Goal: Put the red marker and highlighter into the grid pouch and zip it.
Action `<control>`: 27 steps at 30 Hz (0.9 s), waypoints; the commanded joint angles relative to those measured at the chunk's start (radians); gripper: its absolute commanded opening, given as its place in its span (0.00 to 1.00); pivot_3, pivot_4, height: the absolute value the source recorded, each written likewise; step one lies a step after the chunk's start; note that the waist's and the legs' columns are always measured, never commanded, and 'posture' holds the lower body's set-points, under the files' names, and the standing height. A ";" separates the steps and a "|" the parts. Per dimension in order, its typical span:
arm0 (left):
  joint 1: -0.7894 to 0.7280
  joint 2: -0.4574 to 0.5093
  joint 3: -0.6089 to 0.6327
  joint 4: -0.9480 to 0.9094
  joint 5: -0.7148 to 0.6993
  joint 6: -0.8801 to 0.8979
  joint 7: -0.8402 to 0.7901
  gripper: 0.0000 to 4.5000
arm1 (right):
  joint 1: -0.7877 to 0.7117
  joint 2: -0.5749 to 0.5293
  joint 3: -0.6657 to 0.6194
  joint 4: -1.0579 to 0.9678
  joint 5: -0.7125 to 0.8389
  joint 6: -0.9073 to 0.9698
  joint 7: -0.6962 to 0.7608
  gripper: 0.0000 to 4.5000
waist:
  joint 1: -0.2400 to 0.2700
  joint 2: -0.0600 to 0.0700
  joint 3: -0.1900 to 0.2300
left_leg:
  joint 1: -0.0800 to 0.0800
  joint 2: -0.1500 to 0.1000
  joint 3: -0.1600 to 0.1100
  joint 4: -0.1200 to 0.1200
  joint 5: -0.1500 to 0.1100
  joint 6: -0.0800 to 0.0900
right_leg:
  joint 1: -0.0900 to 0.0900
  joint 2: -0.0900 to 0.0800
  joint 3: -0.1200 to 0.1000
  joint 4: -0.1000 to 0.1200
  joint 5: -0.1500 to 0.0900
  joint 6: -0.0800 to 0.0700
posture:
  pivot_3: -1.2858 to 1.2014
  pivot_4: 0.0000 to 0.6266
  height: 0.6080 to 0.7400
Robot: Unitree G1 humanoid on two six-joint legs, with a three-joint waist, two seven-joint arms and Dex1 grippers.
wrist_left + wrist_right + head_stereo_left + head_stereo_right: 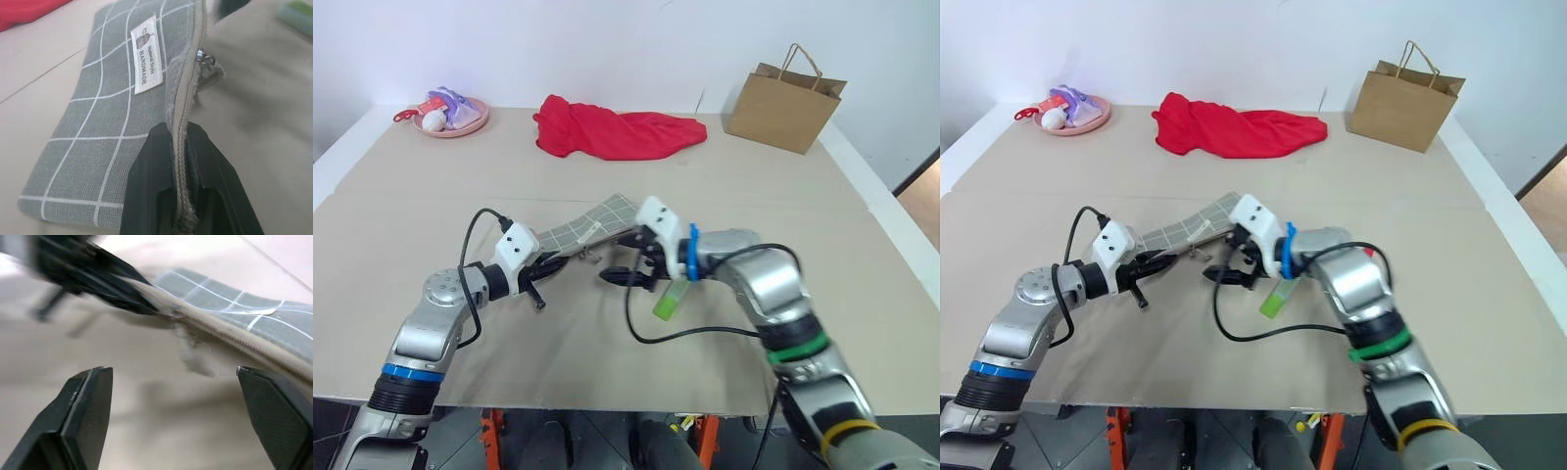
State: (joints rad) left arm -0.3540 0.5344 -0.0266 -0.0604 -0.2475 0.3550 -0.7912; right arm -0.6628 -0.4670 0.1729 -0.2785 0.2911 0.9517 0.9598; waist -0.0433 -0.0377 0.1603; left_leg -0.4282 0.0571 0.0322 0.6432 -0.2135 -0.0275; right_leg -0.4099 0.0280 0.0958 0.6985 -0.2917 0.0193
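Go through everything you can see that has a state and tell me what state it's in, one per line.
grid pouch: one end lifted off the table, zipper edge pinched.
left gripper: shut on the grid pouch.
right gripper: open, holding nothing.
highlighter: capped, lying on the table.
red cloth: crumpled, lying on the table.
paper bag: standing upright.
pink dish: holds small items.

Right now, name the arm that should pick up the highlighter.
Right, probably. The right gripper is open and empty, with the highlighter lying on the table just below that arm. The left gripper is shut on the grid pouch edge.
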 commanded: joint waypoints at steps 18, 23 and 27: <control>-0.039 -0.019 0.030 -0.121 -0.175 0.140 -0.033 0.00 | 0.202 -0.015 -0.490 -0.215 -0.105 0.413 -0.683 1.00 | -0.005 0.001 0.000 | 0.003 -0.005 -0.004 -0.005 0.007 -0.007 | 0.002 0.001 0.002 0.000 0.000 0.001 | 0.52 0.24 1.00; -0.038 0.008 0.016 -0.172 -0.215 0.181 -0.076 0.00 | 0.197 0.018 -0.521 -0.138 -0.140 0.381 -0.770 1.00 | -0.005 0.001 0.000 | 0.003 -0.008 -0.003 -0.005 0.007 -0.007 | 0.002 -0.002 0.002 0.000 -0.001 0.002 | 0.52 0.24 1.00; -0.043 0.027 0.018 -0.179 -0.220 0.201 -0.087 0.00 | 0.219 0.073 -0.526 -0.144 -0.126 0.396 -0.792 1.00 | -0.005 0.001 0.000 | 0.003 -0.009 -0.003 -0.005 0.007 -0.007 | 0.002 -0.003 0.002 0.000 -0.002 0.003 | 0.52 0.24 1.00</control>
State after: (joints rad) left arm -0.3759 0.5441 -0.0155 -0.2009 -0.4546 0.5527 -0.8727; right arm -0.4484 -0.4229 -0.3315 -0.3968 0.1597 1.3514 0.1852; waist -0.0479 -0.0370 0.1605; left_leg -0.4257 0.0484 0.0285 0.6377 -0.2070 -0.0341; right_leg -0.4080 0.0254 0.0974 0.6987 -0.2933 0.0224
